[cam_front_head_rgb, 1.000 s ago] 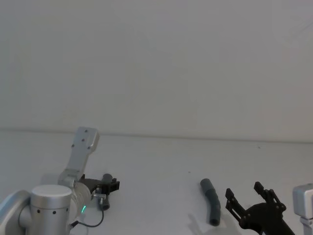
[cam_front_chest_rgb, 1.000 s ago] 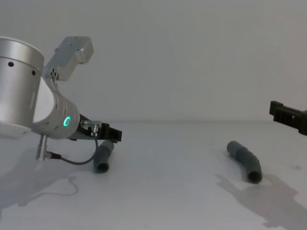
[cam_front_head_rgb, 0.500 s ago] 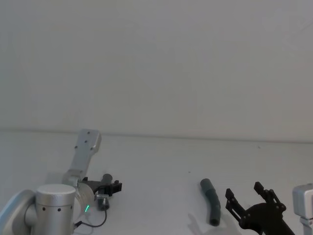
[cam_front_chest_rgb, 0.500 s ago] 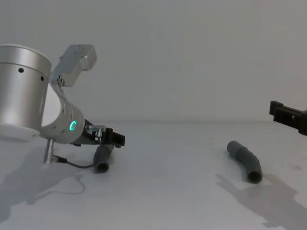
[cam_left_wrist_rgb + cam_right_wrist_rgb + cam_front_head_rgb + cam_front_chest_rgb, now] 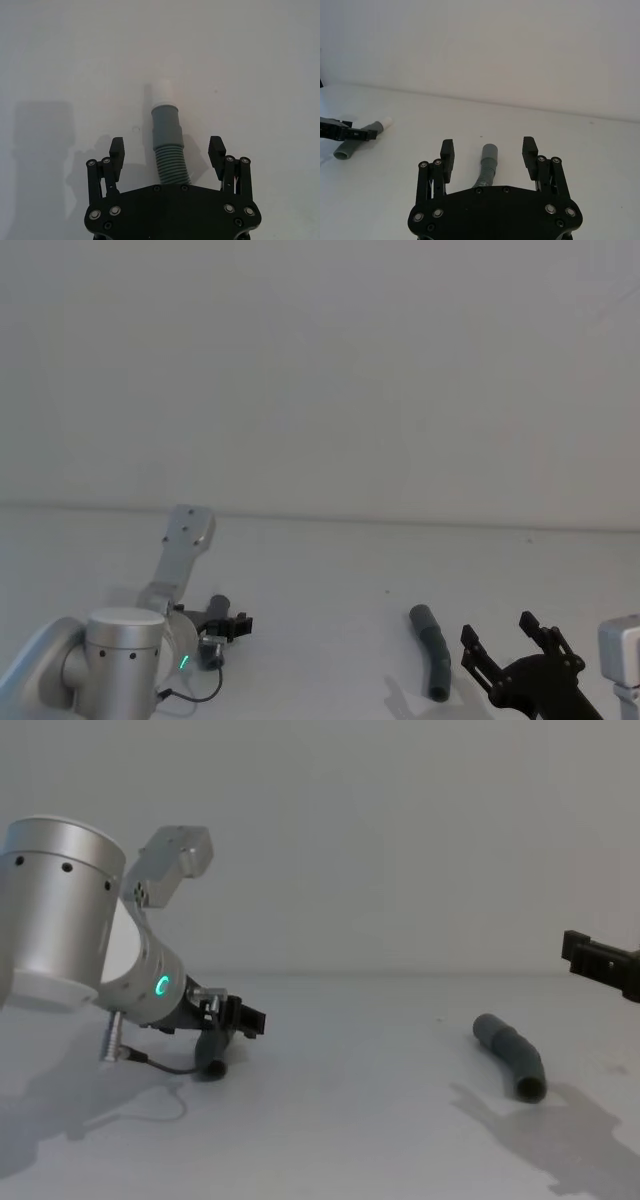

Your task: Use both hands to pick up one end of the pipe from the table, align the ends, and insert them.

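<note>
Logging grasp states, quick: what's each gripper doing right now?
Left gripper: open, straddling the short piece, not gripping.
Right gripper: open, empty, near the long piece.

The short pipe piece (image 5: 163,117) runs in under the left claw (image 5: 166,146), so part of it is hidden. The longer piece (image 5: 488,161) lies clear of the right claw (image 5: 488,144), which the chest view's right edge cuts off.
</note>
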{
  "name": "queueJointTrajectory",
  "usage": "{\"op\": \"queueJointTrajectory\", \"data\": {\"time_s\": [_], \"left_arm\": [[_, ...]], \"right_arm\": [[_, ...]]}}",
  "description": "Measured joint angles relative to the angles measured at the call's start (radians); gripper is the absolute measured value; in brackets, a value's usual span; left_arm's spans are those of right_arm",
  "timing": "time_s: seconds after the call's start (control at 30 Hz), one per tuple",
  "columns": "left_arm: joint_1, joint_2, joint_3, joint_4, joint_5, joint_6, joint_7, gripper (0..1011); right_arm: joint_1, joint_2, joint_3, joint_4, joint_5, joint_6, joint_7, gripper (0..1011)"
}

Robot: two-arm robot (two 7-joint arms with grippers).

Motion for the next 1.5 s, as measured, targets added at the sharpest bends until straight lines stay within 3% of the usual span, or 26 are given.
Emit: {"op": "queueJointTrajectory", "data": {"time_s": [0.47, 1.5], "left_arm": [[-0.049, -0.008, 0.014, 0.072, 0.016, 0.006, -0.027, 1001], [-0.06, -0.034, -0.018, 0.124, 0.015, -0.027, -0.038, 1001]], "right_arm": [[0.0, 0.0, 0.0, 0.0, 0.0, 0.0, 0.0, 828], [0.0, 0.0, 0.0, 0.0, 0.0, 0.0, 0.0, 828]]}}
